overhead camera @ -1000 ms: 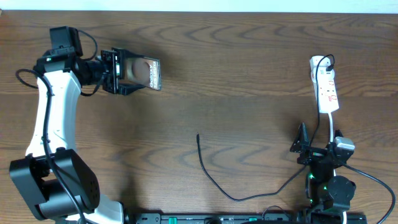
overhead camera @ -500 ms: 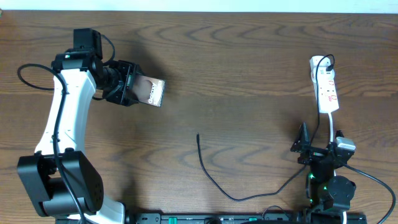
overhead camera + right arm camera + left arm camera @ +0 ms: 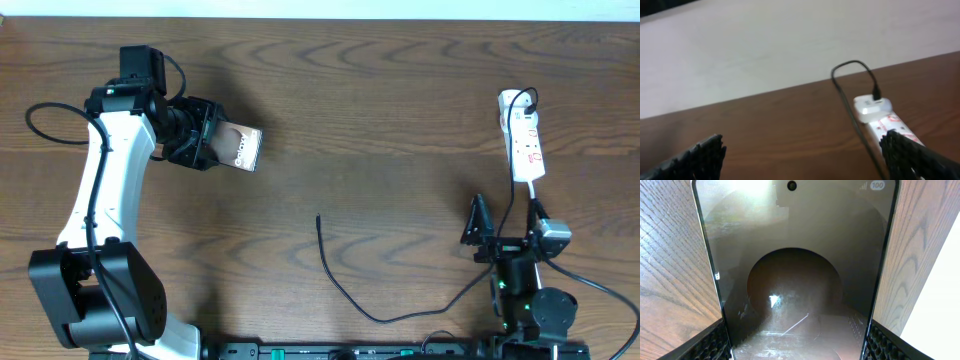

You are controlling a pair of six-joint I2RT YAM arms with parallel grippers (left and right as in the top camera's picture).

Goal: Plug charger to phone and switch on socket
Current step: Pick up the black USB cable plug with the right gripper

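My left gripper point(image 3: 212, 137) is shut on the phone point(image 3: 243, 147), gripping its two long edges at the table's back left. In the left wrist view the phone's dark reflective screen point(image 3: 795, 270) fills the frame between my pads point(image 3: 710, 345). The charger point(image 3: 335, 280) is a thin black cable lying on the table's middle; its plug tip point(image 3: 318, 218) points to the back. The white socket strip point(image 3: 524, 140) lies at the back right and shows in the right wrist view point(image 3: 880, 117). My right gripper point(image 3: 503, 222) is open and empty, just in front of the socket.
A thin black cord point(image 3: 855, 67) loops off the socket's far end by the table's back edge. The socket's white cord point(image 3: 537, 200) runs toward my right arm. The left arm's white links point(image 3: 95, 200) stretch along the left side.
My left arm has carried the phone slightly toward the front. My right gripper has shifted a little toward the back.
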